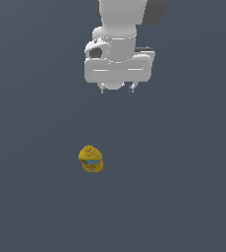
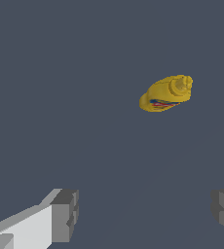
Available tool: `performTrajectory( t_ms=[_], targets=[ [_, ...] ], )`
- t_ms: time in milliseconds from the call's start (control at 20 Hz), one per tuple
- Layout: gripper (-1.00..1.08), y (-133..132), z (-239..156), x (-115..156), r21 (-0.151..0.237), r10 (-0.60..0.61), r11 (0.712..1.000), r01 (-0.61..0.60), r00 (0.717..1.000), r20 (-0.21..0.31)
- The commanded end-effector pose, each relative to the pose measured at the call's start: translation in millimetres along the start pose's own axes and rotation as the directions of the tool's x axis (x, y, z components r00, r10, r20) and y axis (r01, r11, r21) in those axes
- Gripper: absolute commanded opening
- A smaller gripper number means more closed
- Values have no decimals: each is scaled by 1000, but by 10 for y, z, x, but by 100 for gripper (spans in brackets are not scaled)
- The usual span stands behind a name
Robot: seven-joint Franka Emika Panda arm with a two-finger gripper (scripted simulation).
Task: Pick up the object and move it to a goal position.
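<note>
While its fingers stand wide apart, the claw hangs well above the bottle.

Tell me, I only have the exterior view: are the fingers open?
Observer: Yes. In the wrist view the gripper is open, with a wide gap between its fingers.
Operator: Is anything in that gap?
Observer: No, only bare floor. The bottle lies beyond the fingers, untouched.
Operator: From here the bottle is a yellow blob. Any detail?
Observer: The wrist view shows its ridged nozzle cap at one end and a blue label patch with some red on its side.
</note>
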State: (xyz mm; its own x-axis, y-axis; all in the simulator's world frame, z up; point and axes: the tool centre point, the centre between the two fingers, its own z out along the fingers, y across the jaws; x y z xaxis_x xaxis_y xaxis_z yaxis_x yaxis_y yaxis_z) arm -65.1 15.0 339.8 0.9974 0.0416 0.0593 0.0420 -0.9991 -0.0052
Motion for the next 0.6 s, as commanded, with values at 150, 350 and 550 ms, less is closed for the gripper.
performTrajectory(
  t_ms=[150, 350, 550],
  targets=[
    [100, 17, 15, 26, -1, -24, 1000, 24, 1000, 1],
    [100, 43, 38, 71, -2, -65, 998, 65, 998, 3],
    [100, 81, 73, 135, -3, -123, 992, 123, 992, 6]
  ],
)
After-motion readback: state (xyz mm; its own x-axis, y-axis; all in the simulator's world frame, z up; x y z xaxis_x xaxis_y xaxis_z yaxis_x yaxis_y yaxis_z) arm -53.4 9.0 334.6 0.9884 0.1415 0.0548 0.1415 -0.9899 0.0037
